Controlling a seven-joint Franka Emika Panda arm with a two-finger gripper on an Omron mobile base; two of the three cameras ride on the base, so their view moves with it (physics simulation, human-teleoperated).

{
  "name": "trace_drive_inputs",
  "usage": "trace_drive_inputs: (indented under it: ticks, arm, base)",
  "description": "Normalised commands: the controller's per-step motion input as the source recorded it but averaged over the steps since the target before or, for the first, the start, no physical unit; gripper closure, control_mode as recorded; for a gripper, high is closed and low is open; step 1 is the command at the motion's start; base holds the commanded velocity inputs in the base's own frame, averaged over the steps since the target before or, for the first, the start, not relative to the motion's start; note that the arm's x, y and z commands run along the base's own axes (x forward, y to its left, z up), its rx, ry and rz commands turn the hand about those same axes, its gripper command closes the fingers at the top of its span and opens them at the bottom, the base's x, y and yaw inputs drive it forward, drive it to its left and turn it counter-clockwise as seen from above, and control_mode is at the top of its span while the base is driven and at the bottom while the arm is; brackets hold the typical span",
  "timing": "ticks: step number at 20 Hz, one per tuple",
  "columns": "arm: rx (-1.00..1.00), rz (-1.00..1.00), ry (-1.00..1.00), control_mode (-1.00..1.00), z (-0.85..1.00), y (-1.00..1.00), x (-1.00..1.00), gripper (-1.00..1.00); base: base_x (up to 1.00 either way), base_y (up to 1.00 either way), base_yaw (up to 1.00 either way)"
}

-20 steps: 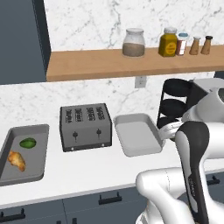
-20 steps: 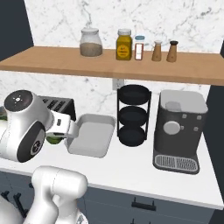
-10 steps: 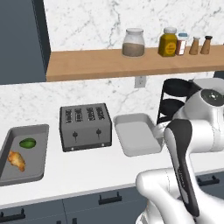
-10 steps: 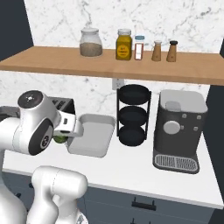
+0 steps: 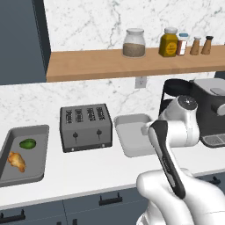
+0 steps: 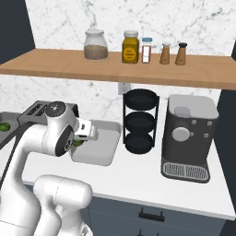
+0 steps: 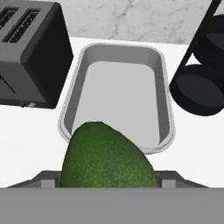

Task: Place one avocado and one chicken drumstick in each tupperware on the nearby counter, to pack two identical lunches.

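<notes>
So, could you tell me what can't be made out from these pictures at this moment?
- Gripper fingertips: hand view, hidden behind the avocado they hold.
- Right tupperware: left base view, its right end is covered by the arm.
- Left tupperware: left base view, cut by the picture's left edge.
- Jar label: right base view, too small to read.

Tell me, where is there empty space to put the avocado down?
The grey tupperware between the toaster and black tiered rack is bare inside. The white counter in front of the toaster is free too. The avocado sits in the gripper.

Pebbly matt avocado [image 7: 107,157]; smooth grey tupperware [image 7: 120,94]; matt black toaster [image 7: 30,52].
</notes>
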Motion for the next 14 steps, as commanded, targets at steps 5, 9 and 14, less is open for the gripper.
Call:
trace_drive_inputs:
  ticks: [5, 9, 14]
  arm:
    - [-0.05, 0.00, 0.08, -1.00, -0.51, 0.00, 1.00, 1.00]
    - [-0.02, 0.00, 0.04, -1.00, -0.27, 0.00, 1.00, 1.00]
    - [0.00, 0.00, 0.08, -1.00, -0.09, -0.01, 1.00, 1.00]
  base:
    - [0.00, 0.00, 0.00]
    - [0.00, 0.00, 0.00]
    - [0.00, 0.00, 0.00]
